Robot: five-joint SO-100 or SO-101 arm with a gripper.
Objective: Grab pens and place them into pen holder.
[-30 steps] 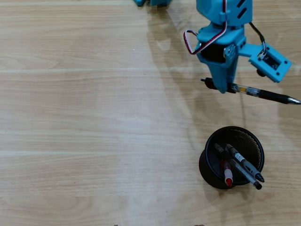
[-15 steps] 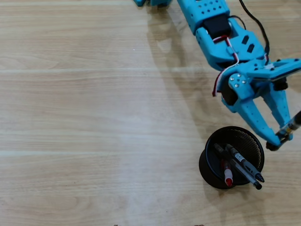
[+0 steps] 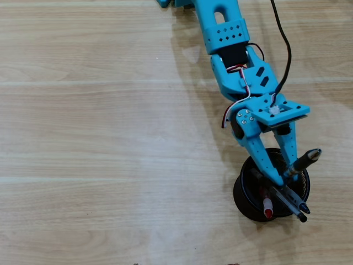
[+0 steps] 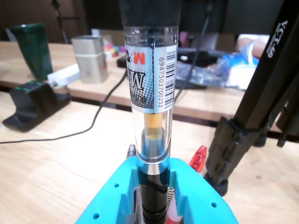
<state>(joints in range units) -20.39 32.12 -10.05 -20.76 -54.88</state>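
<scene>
Gripper (image 3: 284, 175): clamped on a clear-barrel marker (image 3: 305, 160), right over the black pen holder (image 3: 245, 193) at the near right of the table in the overhead view.
Marker axis: tilted, dark cap end poking out to the right past the rim.
Holder contents: a red-tipped pen (image 3: 267, 208) and a couple of dark pens (image 3: 292, 203) leaning out.
Key relation: looks like the lower tip sits inside the opening, can't confirm.

Pale wood-grain surface (image 3: 83, 138), matt; glossy clear-plastic pen (image 4: 150, 93) with paper label; smooth blue plastic arm (image 3: 226, 33); black pen holder (image 3: 245, 201).
</scene>
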